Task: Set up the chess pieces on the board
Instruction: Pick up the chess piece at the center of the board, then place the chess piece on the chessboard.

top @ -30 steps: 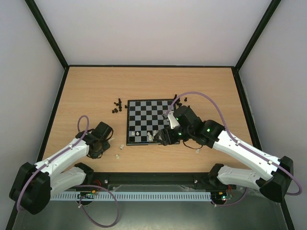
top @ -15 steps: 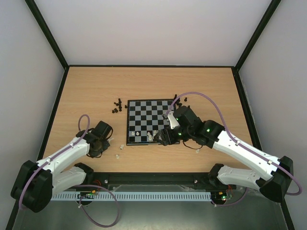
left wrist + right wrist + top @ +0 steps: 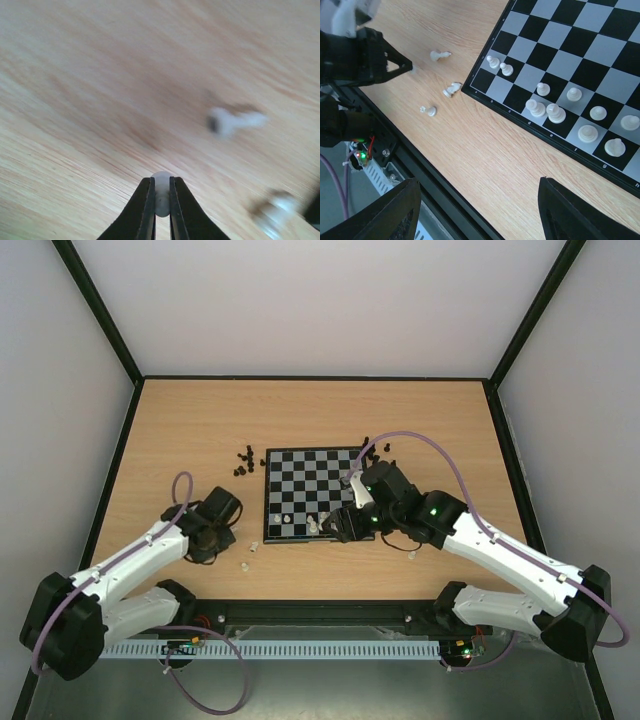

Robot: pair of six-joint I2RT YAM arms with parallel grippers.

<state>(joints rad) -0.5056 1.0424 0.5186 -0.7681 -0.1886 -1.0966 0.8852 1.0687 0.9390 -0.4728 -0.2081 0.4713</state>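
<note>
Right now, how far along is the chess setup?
Partly done. Around ten white pieces stand on the near rows of the board. In hand: the left pincer is shut on a white piece. Left: three loose white pieces lying beside the board, and the black pieces clustered off its far corners.

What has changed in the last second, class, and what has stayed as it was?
The left gripper closed on a white piece on the table left of the board and shifted slightly toward it. The right gripper stayed open over the near edge; the pieces on the board and the loose black pieces did not move.
</note>
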